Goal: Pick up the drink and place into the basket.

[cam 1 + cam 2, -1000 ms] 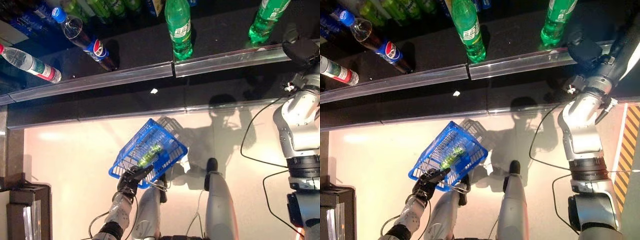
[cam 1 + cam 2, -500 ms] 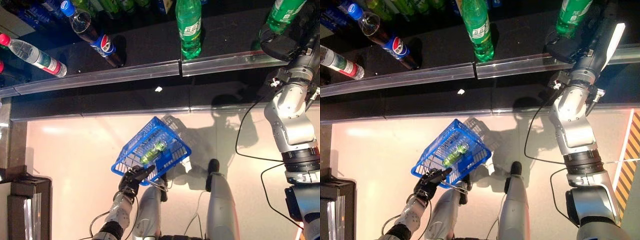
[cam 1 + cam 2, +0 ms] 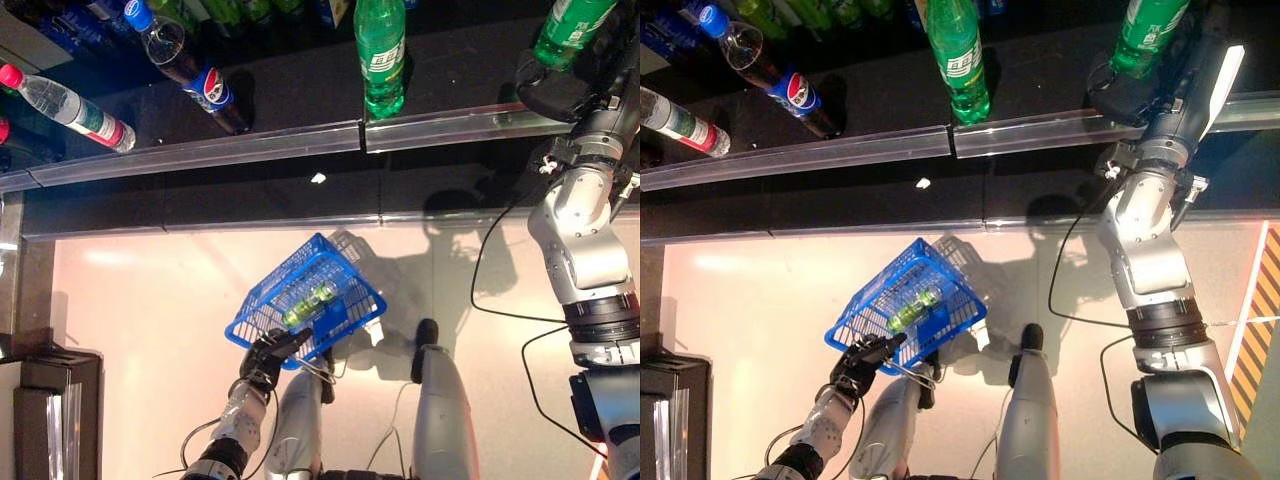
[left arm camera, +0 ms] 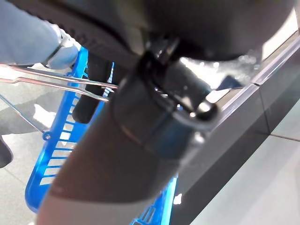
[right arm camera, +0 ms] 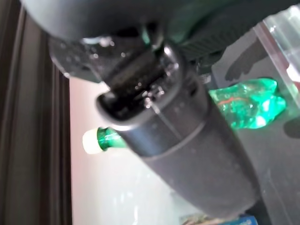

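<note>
shelf (image 3: 300, 100): behind, across the top | on it, left to right: water bottle (image 3: 70, 108), cola bottle (image 3: 185, 65), soda bottle (image 3: 381, 55), second soda bottle (image 3: 570, 25) at right hand (image 3: 560, 92) | basket (image 3: 305, 315): over the floor in front, hanging from left hand (image 3: 265, 362) | bottle (image 3: 308, 303) lying in the basket

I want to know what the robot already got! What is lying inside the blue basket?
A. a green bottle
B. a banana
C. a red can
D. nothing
A: a green bottle lies inside the blue basket, which the left hand holds by its handle.
</note>
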